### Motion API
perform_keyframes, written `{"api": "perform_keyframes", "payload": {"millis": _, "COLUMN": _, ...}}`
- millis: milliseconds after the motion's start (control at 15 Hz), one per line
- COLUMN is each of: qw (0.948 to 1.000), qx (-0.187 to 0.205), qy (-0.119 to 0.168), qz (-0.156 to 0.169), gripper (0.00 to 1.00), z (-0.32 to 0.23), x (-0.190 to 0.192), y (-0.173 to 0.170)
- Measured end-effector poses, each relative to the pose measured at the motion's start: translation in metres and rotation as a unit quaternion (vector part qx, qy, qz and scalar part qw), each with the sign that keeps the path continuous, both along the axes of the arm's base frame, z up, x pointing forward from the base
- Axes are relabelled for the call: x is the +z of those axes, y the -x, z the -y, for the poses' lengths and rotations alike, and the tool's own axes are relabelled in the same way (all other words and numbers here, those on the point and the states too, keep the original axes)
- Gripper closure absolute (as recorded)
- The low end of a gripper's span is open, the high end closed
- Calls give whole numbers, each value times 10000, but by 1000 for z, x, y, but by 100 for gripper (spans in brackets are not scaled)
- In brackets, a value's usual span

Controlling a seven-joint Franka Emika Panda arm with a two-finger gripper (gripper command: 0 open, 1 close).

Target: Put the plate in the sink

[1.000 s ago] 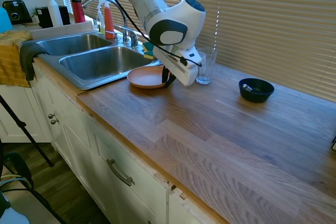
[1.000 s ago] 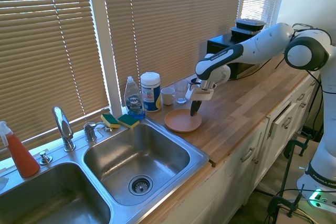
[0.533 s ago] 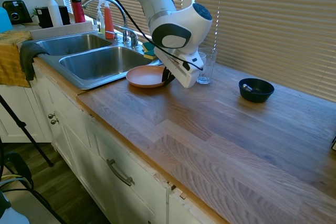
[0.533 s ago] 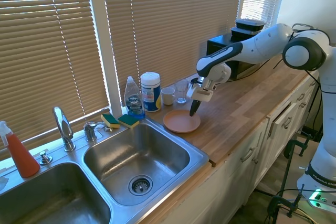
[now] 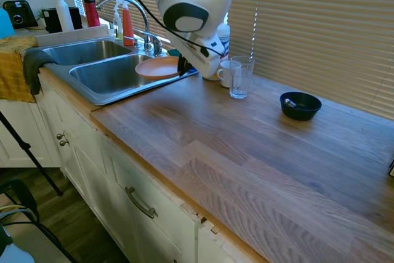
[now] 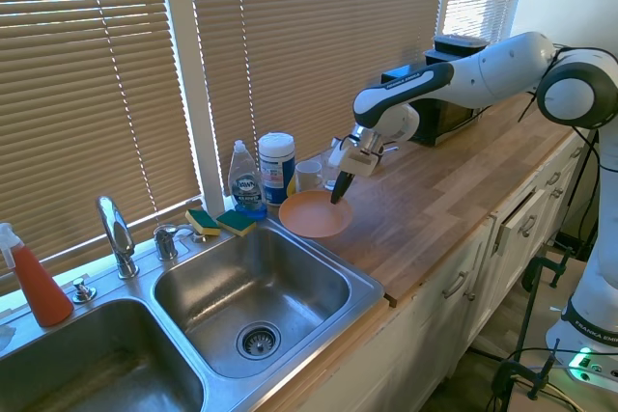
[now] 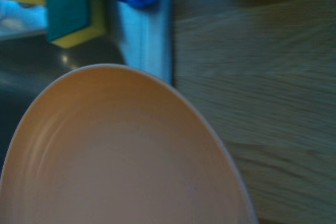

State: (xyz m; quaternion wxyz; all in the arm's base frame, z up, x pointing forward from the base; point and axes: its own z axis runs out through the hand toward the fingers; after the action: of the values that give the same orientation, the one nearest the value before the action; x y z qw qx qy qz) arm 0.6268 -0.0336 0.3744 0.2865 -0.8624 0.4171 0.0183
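Plate: the plate [image 6: 314,213] is off the wooden counter [image 5: 246,152] now (half a second ago it sat flat on the wood just right of the sink's rim) and hangs in the air, tilted slightly, over the sink's right-hand edge.
Sink: the sink [image 6: 372,288] lies to the left of and below the plate; in the first exterior view the plate [image 5: 158,66] overlaps the near basin's far corner, so only part of it is over the steel.
Change: lifted and carried toward the sink; by my reading the pick-up is done and the carry is under way, with the lowering into the basin not yet done.
Gripper: the gripper [image 6: 337,192] is clenched on the plate's rim at the side away from the sink, fingers pointing down, the plate sticking out from them toward the basin.
Wrist view: the plate [image 7: 121,156] fills the lower left of the picture, with green sponges [image 7: 65,9] beyond it by the sink's rim.
Right of the sink: a drinking glass [image 5: 241,77] stands clear of the gripper.
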Motion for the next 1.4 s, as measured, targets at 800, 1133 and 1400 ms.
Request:
{"api": "perform_keyframes", "payload": {"millis": 800, "qw": 9984, "qx": 526, "qy": 180, "qz": 141, "gripper": 100, "z": -170, "x": 30, "y": 3}}
{"api": "perform_keyframes", "payload": {"millis": 1133, "qw": 9963, "qx": 724, "qy": 466, "qz": 33, "gripper": 100, "z": -241, "x": -21, "y": -21}}
{"api": "perform_keyframes", "payload": {"millis": 1400, "qw": 9927, "qx": 800, "qy": 900, "qz": -36, "gripper": 100, "z": -282, "x": -62, "y": -33}}
